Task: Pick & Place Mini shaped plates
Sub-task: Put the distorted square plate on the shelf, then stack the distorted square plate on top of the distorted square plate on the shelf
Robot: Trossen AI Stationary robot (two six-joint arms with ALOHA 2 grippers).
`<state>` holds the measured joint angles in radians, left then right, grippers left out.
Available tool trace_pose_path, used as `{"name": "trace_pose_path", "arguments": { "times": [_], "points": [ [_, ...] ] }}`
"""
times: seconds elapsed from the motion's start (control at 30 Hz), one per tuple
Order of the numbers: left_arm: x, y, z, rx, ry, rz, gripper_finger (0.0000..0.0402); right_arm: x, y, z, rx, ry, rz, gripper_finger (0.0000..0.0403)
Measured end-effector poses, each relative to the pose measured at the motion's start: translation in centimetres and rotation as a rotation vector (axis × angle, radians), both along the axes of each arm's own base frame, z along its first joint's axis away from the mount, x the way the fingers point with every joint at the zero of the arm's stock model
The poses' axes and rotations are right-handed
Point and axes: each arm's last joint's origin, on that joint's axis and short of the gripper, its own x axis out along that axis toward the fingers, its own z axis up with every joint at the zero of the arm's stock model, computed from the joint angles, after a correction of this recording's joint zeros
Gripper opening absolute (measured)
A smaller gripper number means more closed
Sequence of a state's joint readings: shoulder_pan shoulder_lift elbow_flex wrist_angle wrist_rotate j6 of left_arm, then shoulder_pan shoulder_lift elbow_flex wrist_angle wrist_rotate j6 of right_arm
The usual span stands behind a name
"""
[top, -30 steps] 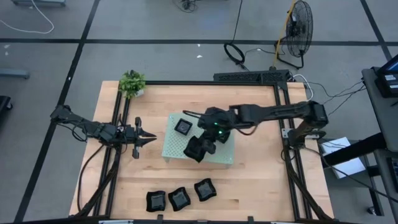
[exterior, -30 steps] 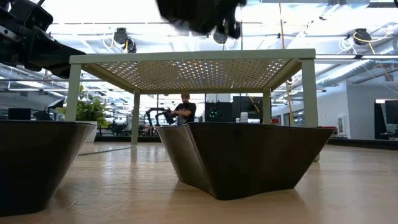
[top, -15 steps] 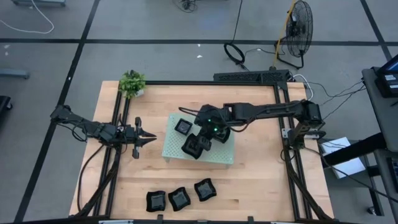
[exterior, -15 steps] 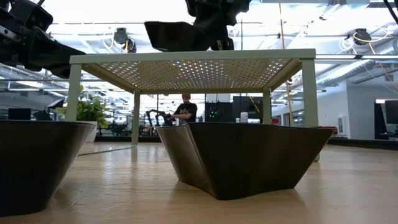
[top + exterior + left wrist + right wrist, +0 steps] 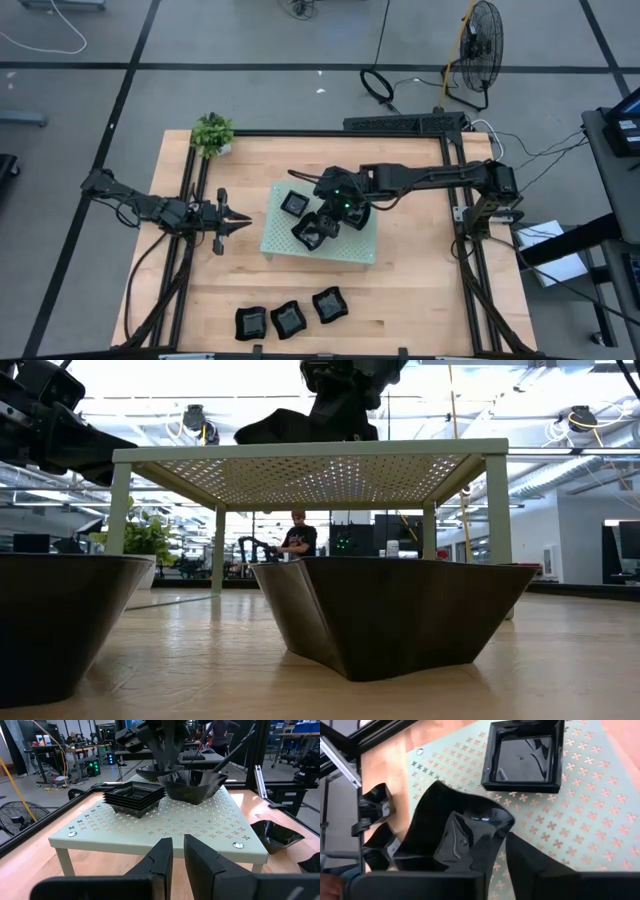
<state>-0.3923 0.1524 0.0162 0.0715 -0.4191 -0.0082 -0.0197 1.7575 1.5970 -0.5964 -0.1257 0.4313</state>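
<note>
One wavy black plate (image 5: 312, 230) hangs pinched in the right end effector (image 5: 325, 222), low over the green board (image 5: 350, 246), seemingly just touching; the stacked square plates (image 5: 293, 203) sit just beside it; the left end effector (image 5: 238, 221), nearly closed and empty, waits well apart.

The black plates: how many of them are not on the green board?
3 loose plates lie off the green board, in a row at the table's near edge: one, one, one. On the board are a square stack, another black plate and the plate in the right gripper.

Grey floor (image 5: 250, 90), standing fan (image 5: 480, 45)
</note>
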Motion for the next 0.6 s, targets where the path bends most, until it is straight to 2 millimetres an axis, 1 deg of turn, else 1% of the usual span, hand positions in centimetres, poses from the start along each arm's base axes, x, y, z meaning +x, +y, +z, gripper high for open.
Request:
{"name": "trace_pose_path", "arguments": {
  "times": [0.13, 0.23, 0.3, 0.43, 0.5, 0.6],
  "points": [
    [0.0, 0.0, 0.0, 0.000, 0.000, 0.000, 0.0051, -0.6, 0.1, 0.8, -0.003, -0.010, 0.009, 0.0082],
    [0.0, 0.0, 0.0, 0.000, 0.000, 0.000, 0.0051, -1.6, 0.3, 1.9, -0.016, -0.013, 0.024, 0.0101],
    [0.0, 0.0, 0.0, 0.000, 0.000, 0.000, 0.0051, -2.4, 0.6, 3.0, -0.049, -0.039, 0.027, 0.0108],
    [0.0, 0.0, 0.0, 0.000, 0.000, 0.000, 0.0051, -4.9, 1.7, 4.6, -0.167, -0.050, -0.023, 0.0111],
    [0.0, 0.0, 0.0, 0.000, 0.000, 0.000, 0.0051, -6.7, 2.3, 4.6, -0.224, -0.033, -0.056, 0.0109],
    [0.0, 0.0, 0.0, 0.000, 0.000, 0.000, 0.0051, -9.7, 3.3, 4.4, -0.302, -0.056, -0.117, 0.0105]
  ]
}}
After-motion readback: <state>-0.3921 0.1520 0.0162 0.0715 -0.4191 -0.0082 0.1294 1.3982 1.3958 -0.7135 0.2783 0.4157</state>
